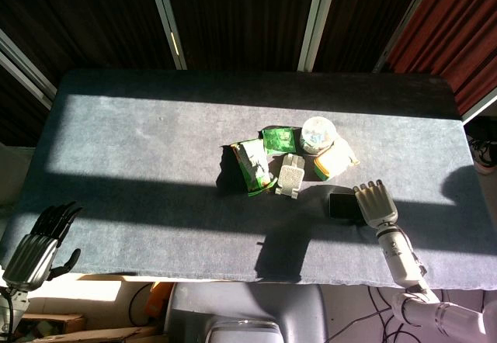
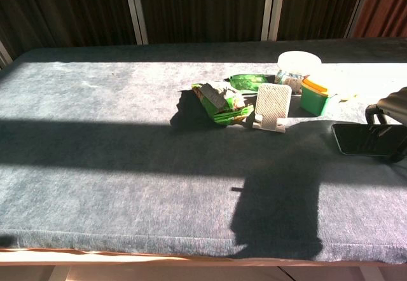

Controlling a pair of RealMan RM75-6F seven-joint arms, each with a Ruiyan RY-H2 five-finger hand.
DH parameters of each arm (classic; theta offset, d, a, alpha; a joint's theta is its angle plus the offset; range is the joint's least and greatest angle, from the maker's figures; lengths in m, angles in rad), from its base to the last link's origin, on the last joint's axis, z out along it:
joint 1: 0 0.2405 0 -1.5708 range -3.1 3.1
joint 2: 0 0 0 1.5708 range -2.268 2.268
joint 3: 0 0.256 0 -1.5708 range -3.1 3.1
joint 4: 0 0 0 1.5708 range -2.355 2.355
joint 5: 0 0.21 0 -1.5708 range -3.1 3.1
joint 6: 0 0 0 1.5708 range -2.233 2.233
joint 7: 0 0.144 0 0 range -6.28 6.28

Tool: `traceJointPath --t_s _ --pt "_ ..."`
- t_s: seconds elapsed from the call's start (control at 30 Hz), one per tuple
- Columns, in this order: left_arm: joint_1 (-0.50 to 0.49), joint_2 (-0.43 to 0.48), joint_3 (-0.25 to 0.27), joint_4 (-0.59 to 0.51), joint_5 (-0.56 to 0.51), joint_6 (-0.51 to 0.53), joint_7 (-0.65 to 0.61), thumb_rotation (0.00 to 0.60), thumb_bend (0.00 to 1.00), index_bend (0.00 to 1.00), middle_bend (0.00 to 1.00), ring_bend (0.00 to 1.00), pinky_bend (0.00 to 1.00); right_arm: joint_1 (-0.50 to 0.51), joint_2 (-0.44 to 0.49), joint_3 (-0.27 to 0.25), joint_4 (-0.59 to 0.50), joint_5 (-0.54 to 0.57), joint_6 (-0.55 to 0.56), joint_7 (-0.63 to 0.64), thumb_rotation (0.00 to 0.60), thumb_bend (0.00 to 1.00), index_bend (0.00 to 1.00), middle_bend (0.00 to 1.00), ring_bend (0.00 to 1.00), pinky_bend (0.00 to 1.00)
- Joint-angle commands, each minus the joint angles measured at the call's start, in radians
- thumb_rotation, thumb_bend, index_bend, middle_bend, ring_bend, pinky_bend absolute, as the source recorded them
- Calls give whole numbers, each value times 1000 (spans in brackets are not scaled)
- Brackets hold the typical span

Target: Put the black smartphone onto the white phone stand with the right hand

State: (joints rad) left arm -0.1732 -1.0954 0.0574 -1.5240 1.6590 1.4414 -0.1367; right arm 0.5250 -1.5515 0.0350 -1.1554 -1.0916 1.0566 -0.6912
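Observation:
The black smartphone (image 1: 342,205) (image 2: 361,139) lies flat and low over the table's right side, in shadow. My right hand (image 1: 374,202) (image 2: 389,125) grips its right end, fingers reaching over it toward the far edge. The white phone stand (image 1: 291,176) (image 2: 272,106) stands upright near the table's middle, to the left of the phone and further back, with nothing on it. My left hand (image 1: 35,246) hangs off the table's near left corner, fingers apart and holding nothing.
Around the stand lie a green snack bag (image 1: 253,166) (image 2: 219,101), a small green packet (image 1: 278,139), a white lidded cup (image 1: 319,133) (image 2: 297,68) and a green and orange box (image 1: 334,161) (image 2: 315,96). The grey table (image 1: 140,149) has a sunlit band across it.

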Motion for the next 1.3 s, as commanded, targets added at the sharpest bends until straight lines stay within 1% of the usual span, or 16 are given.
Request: traceJointPath --t_s 0.03,0.4,0.5,0.6,0.63,0.8,0.87,0.93,0.97,1.07,1.17,1.3 --pt "0 0 0 1 1 1 -1 600 403 0 0 0 0 -1 6 -1 9 -21 26 -32 600 301 925 595 407 451" --pt "1 0 2 1 7 5 -4 600 402 0 0 0 0 -8 67 1 -18 -103 134 -147 600 301 926 604 407 451" --pt "0 0 2 1 9 3 -4 600 402 0 0 0 0 -5 84 0 -25 -144 176 -193 600 301 926 604 407 451" --pt "-2 -1 3 0 10 1 -2 600 403 0 0 0 0 13 99 -2 -19 -220 234 -258 600 301 926 604 407 451" --pt "-3 -2 2 0 9 -1 -1 600 403 0 0 0 0 26 107 -7 -15 -262 254 -284 600 301 926 604 409 451" --pt "-8 -5 1 -3 6 -12 5 600 403 0 0 0 0 114 147 -22 11 -451 292 -410 600 301 926 604 428 481" --pt "-9 -4 1 -3 6 -14 5 600 403 0 0 0 0 167 168 -31 28 -537 281 -448 600 301 926 604 429 482" --pt "-8 -2 -1 -2 2 -11 -2 600 403 0 0 0 0 213 188 -36 43 -597 249 -495 600 300 926 604 428 449" --pt "-6 0 -2 -1 -1 -8 -5 600 403 0 0 0 0 228 195 -34 40 -609 229 -518 600 300 926 604 428 427" --pt "1 5 -6 4 -7 6 -25 600 403 0 0 0 0 268 221 -36 17 -643 165 -571 600 298 925 604 428 402" --pt "7 8 -7 10 -10 16 -42 600 403 0 0 0 0 309 246 -49 7 -689 105 -585 600 298 926 603 428 394" --pt "8 10 -9 14 -10 21 -51 600 403 0 0 0 0 356 252 -59 16 -736 37 -574 600 299 926 604 426 380"
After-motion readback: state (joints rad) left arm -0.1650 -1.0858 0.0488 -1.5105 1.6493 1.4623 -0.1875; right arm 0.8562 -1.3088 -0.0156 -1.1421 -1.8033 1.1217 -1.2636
